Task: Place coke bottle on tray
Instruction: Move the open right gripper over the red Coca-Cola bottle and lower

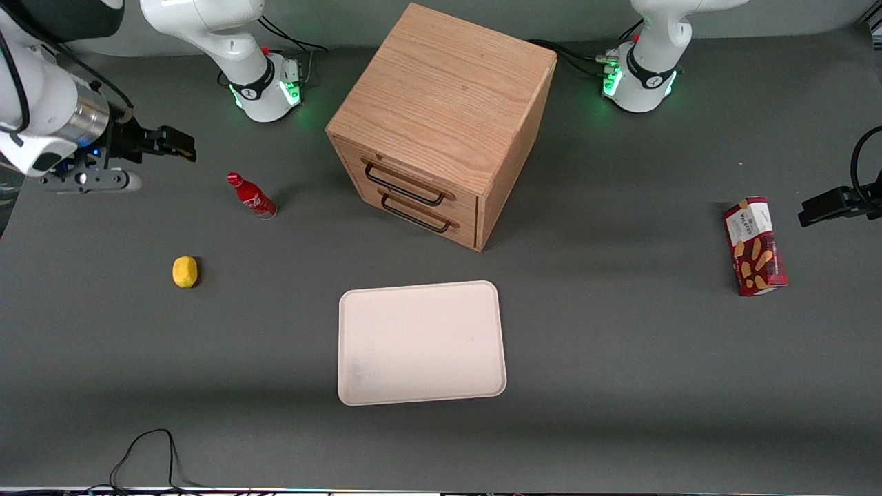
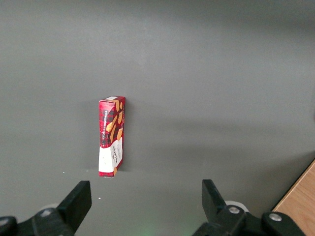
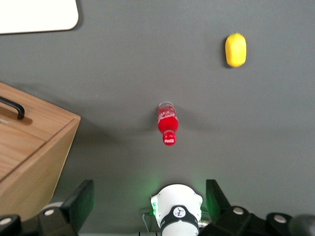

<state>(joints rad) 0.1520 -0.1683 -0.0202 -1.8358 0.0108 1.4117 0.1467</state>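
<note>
The coke bottle (image 1: 252,195), small, red and capped, stands upright on the dark table toward the working arm's end; it also shows in the right wrist view (image 3: 167,126). The cream-pink tray (image 1: 421,342) lies flat, nearer the front camera than the wooden drawer cabinet; one corner of the tray (image 3: 44,17) shows from the wrist. My gripper (image 1: 180,145) hangs high above the table, well apart from the bottle and nearer the camera than it. Its fingers (image 3: 81,199) stand wide open with nothing between them.
A wooden cabinet (image 1: 441,117) with two black-handled drawers stands mid-table. A yellow lemon (image 1: 185,271) lies nearer the camera than the bottle. A red snack box (image 1: 754,246) lies toward the parked arm's end. A black cable (image 1: 148,455) loops at the table's front edge.
</note>
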